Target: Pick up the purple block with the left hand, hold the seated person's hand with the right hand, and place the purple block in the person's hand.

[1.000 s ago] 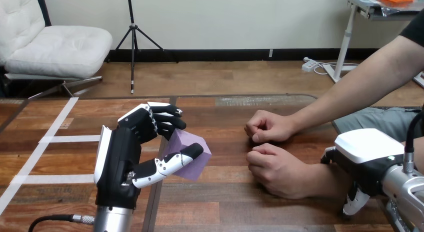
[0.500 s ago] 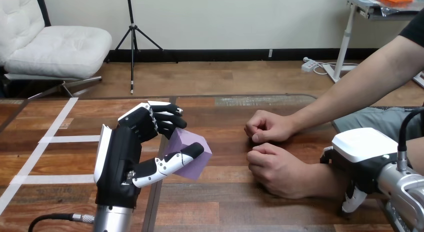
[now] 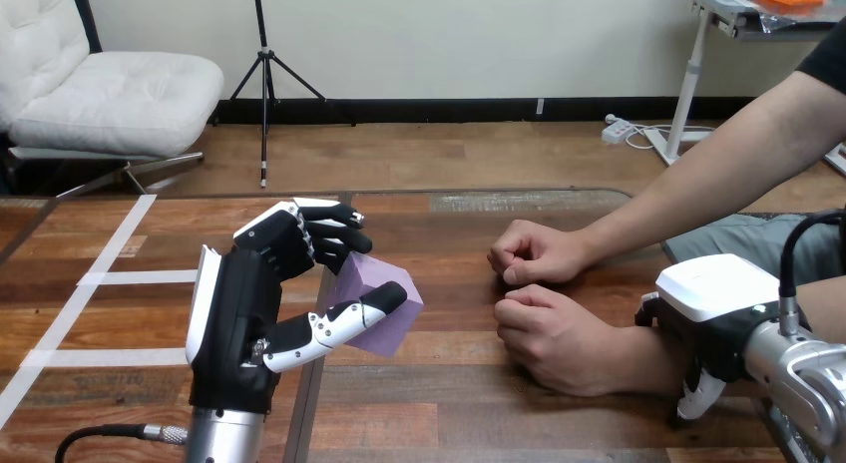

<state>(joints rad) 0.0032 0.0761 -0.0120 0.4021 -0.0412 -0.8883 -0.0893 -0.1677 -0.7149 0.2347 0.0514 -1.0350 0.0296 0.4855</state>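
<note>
Wooden table (image 3: 449,423) stretches before you. Your left hand (image 3: 239,313) clamps the purple block (image 3: 384,278) between thumb and curled fingers, likely ready to pass over. Your right hand (image 3: 713,303) sits against the wrist of the person's nearer hand (image 3: 554,338), probably to steady it; whether it grips, you cannot tell. That hand is fisted, so no placing yet.

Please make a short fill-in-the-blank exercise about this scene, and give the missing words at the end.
1. The robot's left hand grips a ____ block.
2. The person's nearer hand and farther hand are both curled into ____.
3. Both of them rest on the wooden ____.
Missing words: purple; fists; table.
</note>
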